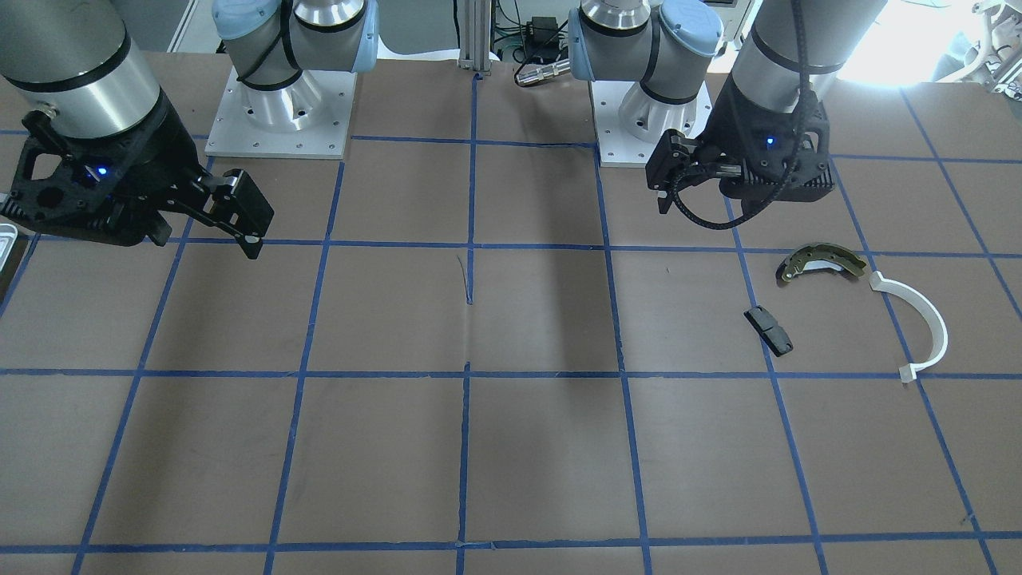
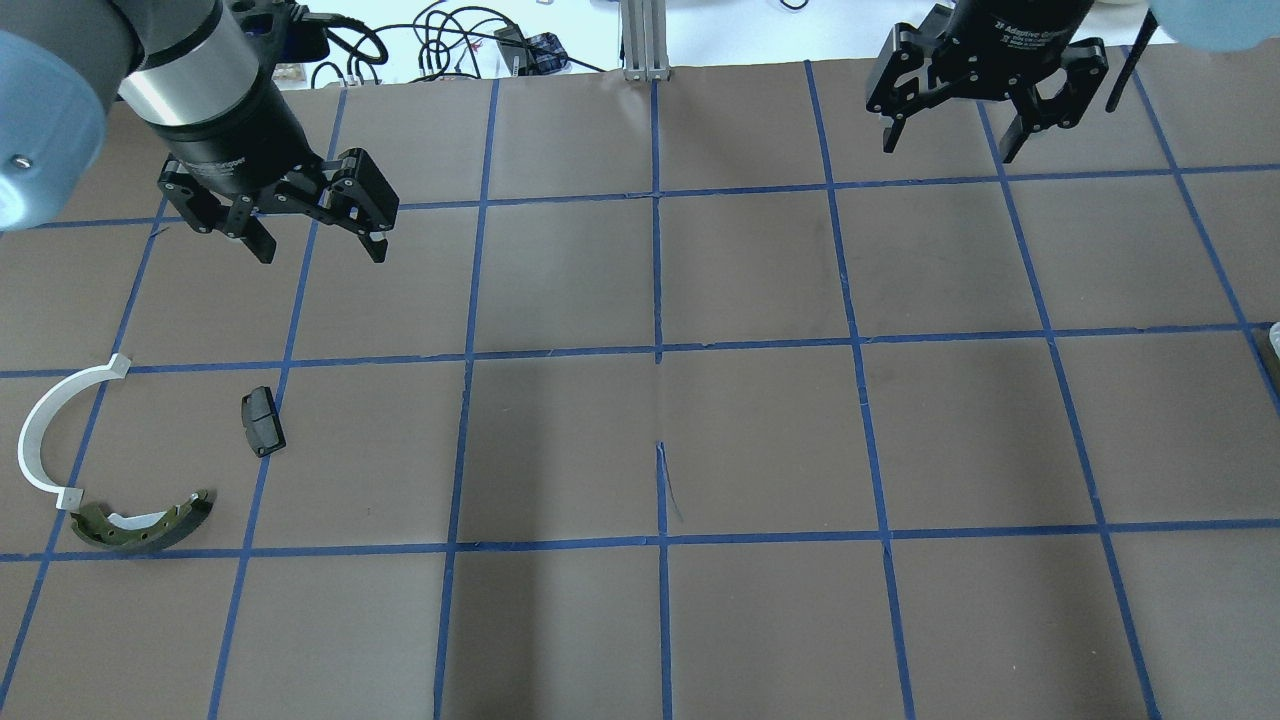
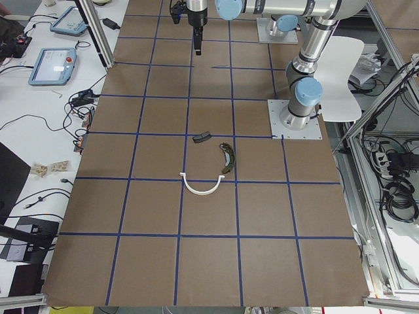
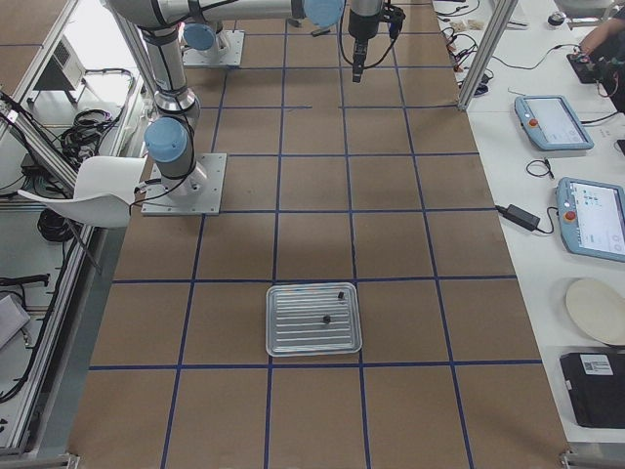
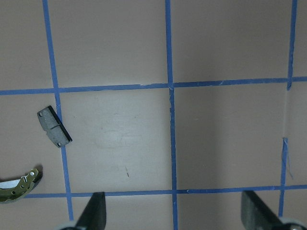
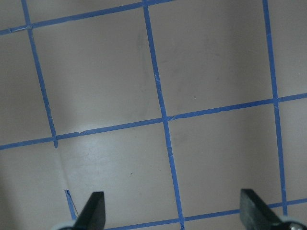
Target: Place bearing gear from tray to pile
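Both grippers hang above the brown table (image 2: 760,440) with its blue tape grid. The left gripper (image 2: 320,255) has its jaws spread wide and holds nothing; the right gripper (image 2: 948,150), lettered "Adaptive Gripper", is likewise wide apart and empty. Two tiny black bearing gears (image 4: 326,318) lie in the silvery ribbed tray (image 4: 270,322) on the robot's right. The pile (image 3: 226,159) sits far left: olive brake shoe (image 2: 145,535), white plastic arc (image 2: 24,440), black brake pad (image 2: 262,421).
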